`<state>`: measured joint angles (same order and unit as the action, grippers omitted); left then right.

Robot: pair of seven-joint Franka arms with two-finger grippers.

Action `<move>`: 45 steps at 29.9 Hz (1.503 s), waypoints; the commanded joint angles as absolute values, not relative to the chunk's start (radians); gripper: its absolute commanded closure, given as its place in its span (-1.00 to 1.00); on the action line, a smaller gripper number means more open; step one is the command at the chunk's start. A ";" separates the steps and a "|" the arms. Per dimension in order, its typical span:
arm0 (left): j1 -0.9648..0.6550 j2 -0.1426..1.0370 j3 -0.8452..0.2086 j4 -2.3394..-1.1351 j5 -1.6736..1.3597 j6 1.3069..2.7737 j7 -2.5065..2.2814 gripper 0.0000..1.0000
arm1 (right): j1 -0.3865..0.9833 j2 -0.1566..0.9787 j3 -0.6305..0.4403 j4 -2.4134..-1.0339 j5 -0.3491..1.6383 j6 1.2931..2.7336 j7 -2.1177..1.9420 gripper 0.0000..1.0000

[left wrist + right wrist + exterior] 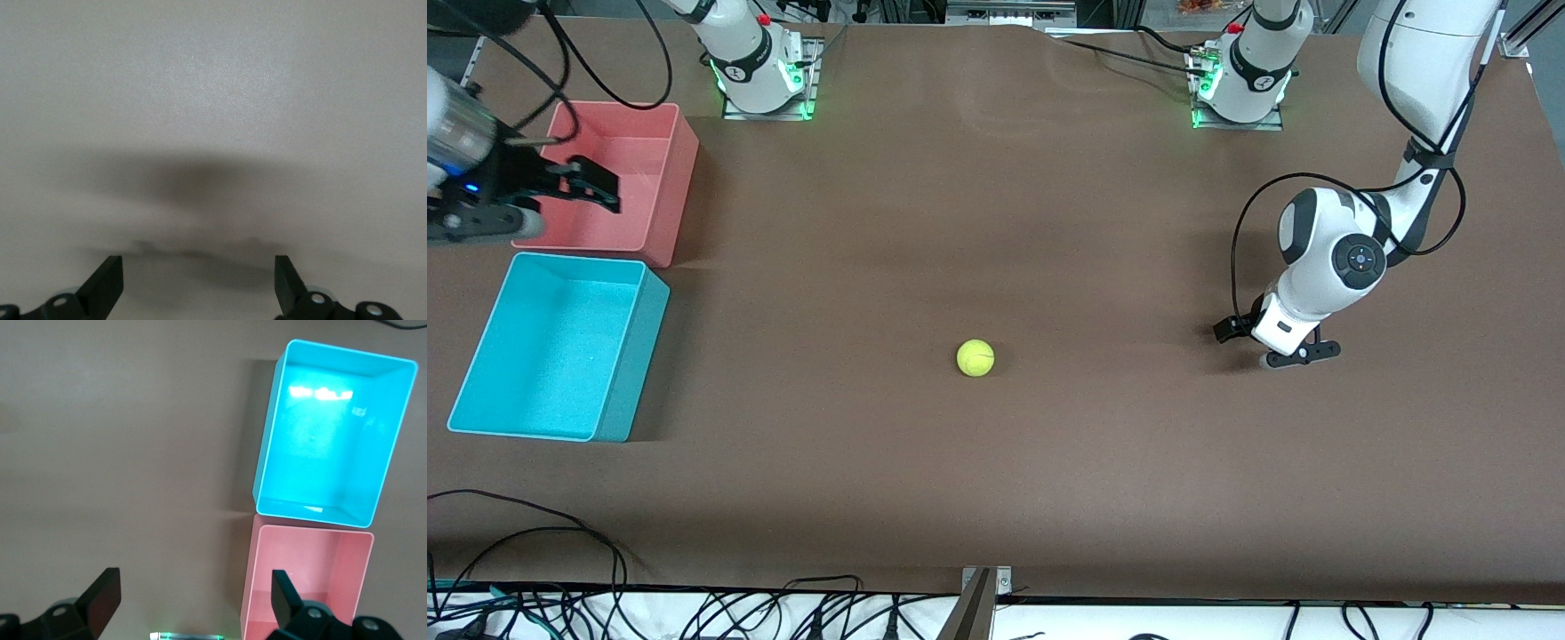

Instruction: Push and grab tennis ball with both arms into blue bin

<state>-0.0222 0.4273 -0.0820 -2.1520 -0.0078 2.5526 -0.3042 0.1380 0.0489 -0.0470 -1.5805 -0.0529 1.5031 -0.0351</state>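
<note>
Tennis ball [975, 357] lies alone mid-tabletop [996, 462], well apart from both bins, path unobstructed.
Blue bin [551, 347] adjoins pink bin [618, 182]. Right gripper [591, 182] hangs over pink bin, left gripper [1280, 342] low over tabletop; both jaws wide open, empty.

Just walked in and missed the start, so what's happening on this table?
Nothing is held yet. The tennis ball lies loose mid-table, apart from both arms. The left gripper is low at the table, open, toward its own end. The right gripper hangs open over the pink bin. The blue bin is empty.
</note>
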 commanded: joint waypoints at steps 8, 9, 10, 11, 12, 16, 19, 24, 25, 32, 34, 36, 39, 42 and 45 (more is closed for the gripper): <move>-0.018 0.423 -0.084 -2.149 0.015 2.549 -0.293 -1.00 | 0.215 0.155 -0.046 -1.529 -0.019 1.557 -0.029 -1.00; -0.018 0.423 -0.084 -2.149 0.015 2.549 -0.293 -1.00 | 0.219 0.170 -0.046 -1.529 0.001 1.571 -0.029 -1.00; -0.018 0.423 -0.084 -2.149 0.015 2.549 -0.293 -1.00 | 0.224 0.188 -0.046 -1.532 0.020 1.580 -0.031 -1.00; -0.018 0.423 -0.084 -2.149 0.015 2.549 -0.293 -1.00 | 0.229 0.210 -0.046 -1.534 0.040 1.592 -0.029 -1.00; -0.018 0.423 -0.084 -2.149 0.015 2.549 -0.293 -1.00 | 0.235 0.233 -0.045 -1.534 0.058 1.610 -0.029 -1.00; -0.018 0.423 -0.084 -2.149 0.015 2.549 -0.293 -1.00 | 0.284 0.296 -0.044 -1.534 0.101 1.706 -0.025 -1.00; -0.020 0.422 -0.084 -2.149 0.015 2.549 -0.293 -1.00 | 0.313 0.339 -0.044 -1.532 0.126 1.768 -0.023 -1.00; -0.018 0.374 -0.084 -2.158 0.015 2.546 -0.291 -1.00 | 0.391 0.400 -0.044 -1.532 0.166 1.880 0.081 -1.00; -0.018 0.356 -0.084 -2.161 0.015 2.545 -0.291 -1.00 | 0.414 0.413 -0.044 -1.532 0.166 1.906 0.113 -1.00; -0.015 0.206 -0.078 -2.198 0.014 2.462 -0.298 -1.00 | 0.523 0.515 -0.046 -1.529 0.164 2.101 0.270 -1.00; -0.015 0.149 -0.078 -2.217 0.014 2.433 -0.293 -1.00 | 0.551 0.541 -0.046 -1.529 0.166 2.155 0.301 -1.00; -0.015 0.088 -0.080 -2.227 0.014 2.384 -0.296 -1.00 | 0.577 0.571 -0.046 -1.529 0.166 2.216 0.336 -1.00; -0.015 0.023 -0.080 -2.227 0.014 2.306 -0.293 -1.00 | 0.615 0.610 -0.046 -1.528 0.164 2.314 0.385 -1.00; -0.015 -0.023 -0.080 -2.229 0.014 2.286 -0.291 -1.00 | 0.641 0.653 -0.046 -1.526 0.161 2.420 0.411 -1.00; -0.015 -0.058 -0.083 -2.227 0.014 2.286 -0.290 -1.00 | 0.649 0.693 -0.046 -1.523 0.161 2.515 0.413 -1.00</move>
